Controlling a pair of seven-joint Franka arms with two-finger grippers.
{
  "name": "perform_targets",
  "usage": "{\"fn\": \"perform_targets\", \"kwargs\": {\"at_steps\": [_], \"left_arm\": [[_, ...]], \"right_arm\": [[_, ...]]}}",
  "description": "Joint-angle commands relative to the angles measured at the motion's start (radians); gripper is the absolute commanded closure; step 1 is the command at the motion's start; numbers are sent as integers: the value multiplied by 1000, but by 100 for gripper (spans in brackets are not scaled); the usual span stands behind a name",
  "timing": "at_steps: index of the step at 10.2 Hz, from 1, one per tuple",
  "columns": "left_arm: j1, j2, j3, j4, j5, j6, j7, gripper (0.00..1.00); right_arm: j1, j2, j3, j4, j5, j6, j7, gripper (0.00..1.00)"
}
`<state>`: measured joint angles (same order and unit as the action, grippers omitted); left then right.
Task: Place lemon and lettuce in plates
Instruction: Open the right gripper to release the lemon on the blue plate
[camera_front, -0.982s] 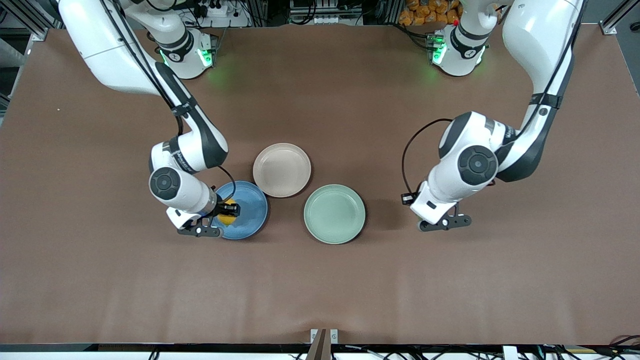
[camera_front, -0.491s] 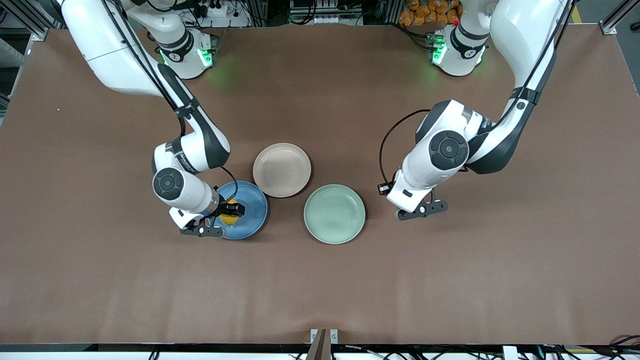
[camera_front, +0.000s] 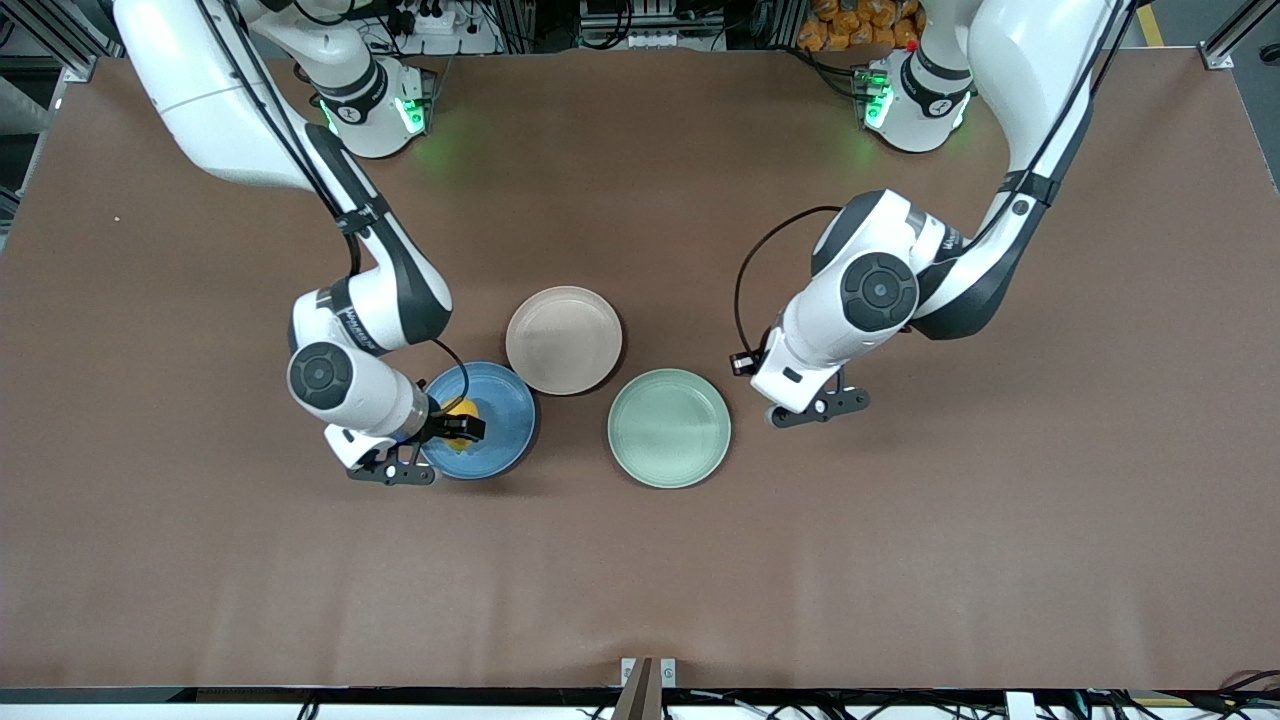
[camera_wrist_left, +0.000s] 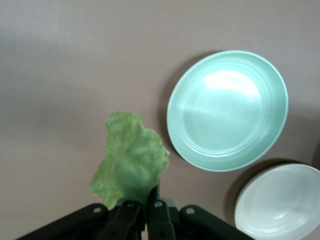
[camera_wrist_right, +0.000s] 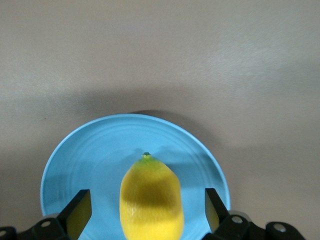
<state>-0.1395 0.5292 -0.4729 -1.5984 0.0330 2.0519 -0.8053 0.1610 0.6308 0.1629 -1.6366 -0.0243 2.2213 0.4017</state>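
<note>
The yellow lemon lies in the blue plate, also seen in the front view. My right gripper is open just above the blue plate, one finger on each side of the lemon and neither touching it. My left gripper is shut on the stem end of the crinkled green lettuce and holds it in the air over bare table beside the mint-green plate, toward the left arm's end. The beige-pink plate holds nothing. The lettuce is hidden under the left wrist in the front view.
The mint-green plate sits beside the blue plate and nearer to the front camera than the beige-pink plate. The three plates stand close together mid-table. Brown table surface spreads around them.
My left arm has carried the lettuce from the left arm's end toward the plates. My right wrist has shifted slightly toward its own end of the table; the lemon stays in the blue plate.
</note>
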Motion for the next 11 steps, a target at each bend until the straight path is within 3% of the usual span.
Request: {"fn": "perform_targets", "kwargs": {"at_steps": [1,4,7,11], "left_arm": [[-8,14,0,8,-27,34,-20,100],[-15,18,0,8,-36,48,-29,100],[-44,20,-1,12,-41,63,-66,100],[-109,21,-1,15,-45,79,-123,100]], "right_arm": [[-15,-5,1,66,-8,-103,-10,0],[-40,-26,0,66,-5,-143,-8,0],[-104,-31,0,66,6,-303,-1,0],[-162,-28,-2,64,4,-402,-4,0]]}}
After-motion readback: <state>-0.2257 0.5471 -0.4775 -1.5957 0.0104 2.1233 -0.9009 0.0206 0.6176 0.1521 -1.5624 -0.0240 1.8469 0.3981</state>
